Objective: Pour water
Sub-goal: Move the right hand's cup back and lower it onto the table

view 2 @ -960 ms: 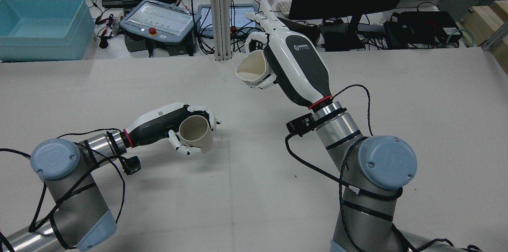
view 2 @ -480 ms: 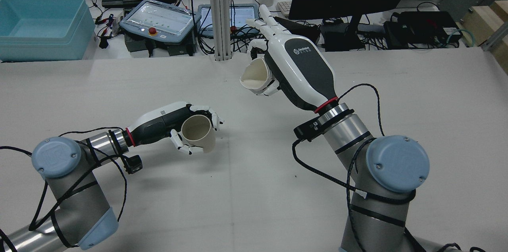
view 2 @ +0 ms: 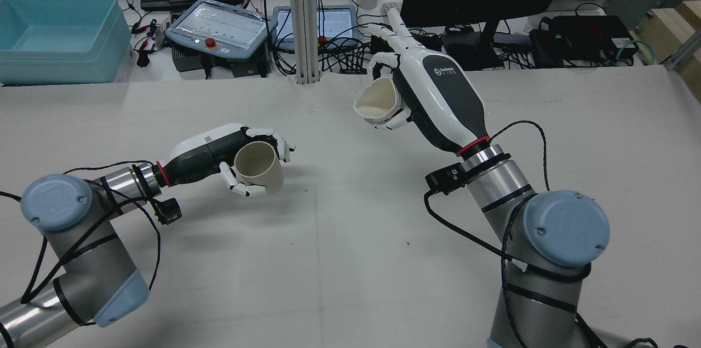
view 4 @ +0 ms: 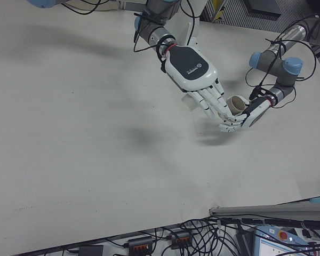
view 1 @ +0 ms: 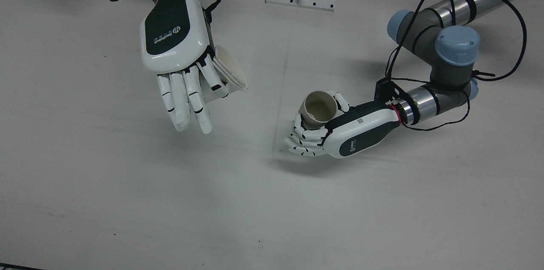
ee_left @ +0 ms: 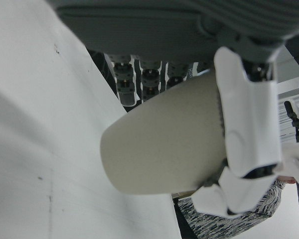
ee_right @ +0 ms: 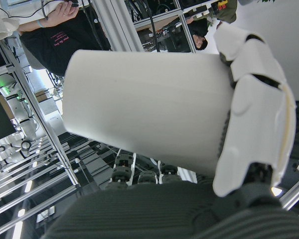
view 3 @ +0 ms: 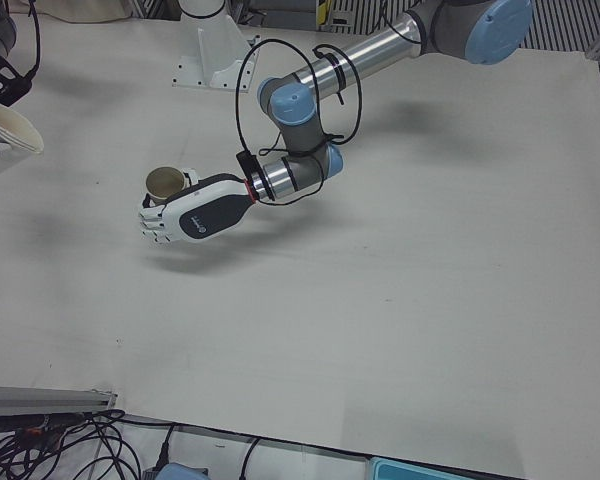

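The white tabletop (view 2: pixel 350 260) filled most of the front views, with both arms reaching over it. The right hand (view 2: pixel 438 96) was raised above the far middle of the tabletop; some of its fingers (view 1: pixel 187 100) stretched out straight while the others clasped a white paper cup (view 2: pixel 378 101). That cup was tilted, its squeezed and dented mouth facing the robot's left side. The left hand (view 2: pixel 219 156) hung low over the tabletop, nearer the robot, its fingers curled around a beige paper cup (view 2: pixel 258 166). This cup leaned slightly, its open mouth up and turned partly toward the rear camera. The two cups were well apart, the white one higher. Whether either cup held water could not be told. The beige cup appeared slightly clear of the tabletop, a shadow lying beneath the hand.
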Robot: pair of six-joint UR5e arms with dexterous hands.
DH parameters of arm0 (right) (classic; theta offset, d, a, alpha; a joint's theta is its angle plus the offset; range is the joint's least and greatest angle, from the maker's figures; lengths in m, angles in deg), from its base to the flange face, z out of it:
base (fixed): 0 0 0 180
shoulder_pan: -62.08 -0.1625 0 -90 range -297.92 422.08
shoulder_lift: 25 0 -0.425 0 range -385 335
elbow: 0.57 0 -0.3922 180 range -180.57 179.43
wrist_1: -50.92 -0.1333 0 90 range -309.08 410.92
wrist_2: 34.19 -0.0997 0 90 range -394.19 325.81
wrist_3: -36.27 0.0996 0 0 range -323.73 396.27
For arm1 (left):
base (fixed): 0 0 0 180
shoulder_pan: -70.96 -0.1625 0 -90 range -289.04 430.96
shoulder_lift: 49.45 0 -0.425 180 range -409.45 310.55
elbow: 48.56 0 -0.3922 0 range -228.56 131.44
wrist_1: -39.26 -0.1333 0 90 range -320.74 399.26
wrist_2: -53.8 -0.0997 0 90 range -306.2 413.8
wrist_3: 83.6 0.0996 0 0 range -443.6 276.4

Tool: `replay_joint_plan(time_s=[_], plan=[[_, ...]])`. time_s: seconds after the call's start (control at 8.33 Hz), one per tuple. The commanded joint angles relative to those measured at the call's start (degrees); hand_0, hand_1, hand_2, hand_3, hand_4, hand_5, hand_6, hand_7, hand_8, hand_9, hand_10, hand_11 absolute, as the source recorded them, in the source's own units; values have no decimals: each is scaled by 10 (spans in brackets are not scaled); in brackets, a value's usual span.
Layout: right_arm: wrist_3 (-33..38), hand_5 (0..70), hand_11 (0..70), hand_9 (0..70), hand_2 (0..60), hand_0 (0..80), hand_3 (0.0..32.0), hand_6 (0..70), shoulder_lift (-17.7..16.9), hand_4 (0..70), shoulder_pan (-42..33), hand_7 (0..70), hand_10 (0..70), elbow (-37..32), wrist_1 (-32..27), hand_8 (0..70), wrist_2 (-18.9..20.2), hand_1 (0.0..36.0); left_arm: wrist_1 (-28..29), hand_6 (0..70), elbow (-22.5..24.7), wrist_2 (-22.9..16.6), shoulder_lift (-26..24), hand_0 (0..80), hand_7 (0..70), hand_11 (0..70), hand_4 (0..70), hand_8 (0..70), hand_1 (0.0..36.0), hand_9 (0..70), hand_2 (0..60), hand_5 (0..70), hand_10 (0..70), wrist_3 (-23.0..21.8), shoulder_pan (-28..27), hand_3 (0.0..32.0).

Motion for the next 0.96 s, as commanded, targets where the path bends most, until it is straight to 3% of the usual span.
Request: replay_joint_plan(time_s=[0.0,0.12,0.24,0.48,0.6,0.84], plan=[[206,413,141,13,187,528,0,113,-93,440,-13,138,88,-2,-26,12,-104,192,46,285,-3,-30,94,557,418,198,501,174,360,261,600,700,124,0,87,0],[241,417,139,11,191,529,0,109,-111,435,-39,129,87,-4,-27,11,-104,193,71,284,-15,-30,121,550,414,197,499,170,360,256,600,700,123,-2,114,0],[313,409,139,10,193,523,0,106,-141,432,-47,124,87,-11,-28,11,-104,190,101,288,-45,-30,144,543,422,199,496,175,360,264,600,700,125,-9,142,0],[484,348,141,8,197,500,0,97,-170,480,-62,111,91,-75,-24,9,-95,164,158,286,-117,-30,170,528,419,203,484,177,360,267,600,700,129,-22,175,0],[524,328,125,3,190,493,0,85,-198,473,-60,89,81,-103,-26,7,-94,155,168,285,-136,-30,174,530,417,203,481,177,360,267,600,700,129,-22,189,0],[591,264,114,0,167,476,0,63,-209,414,-59,52,74,-156,-28,2,-77,134,168,277,-137,-28,203,527,409,199,467,173,360,262,600,700,125,-18,197,0]])
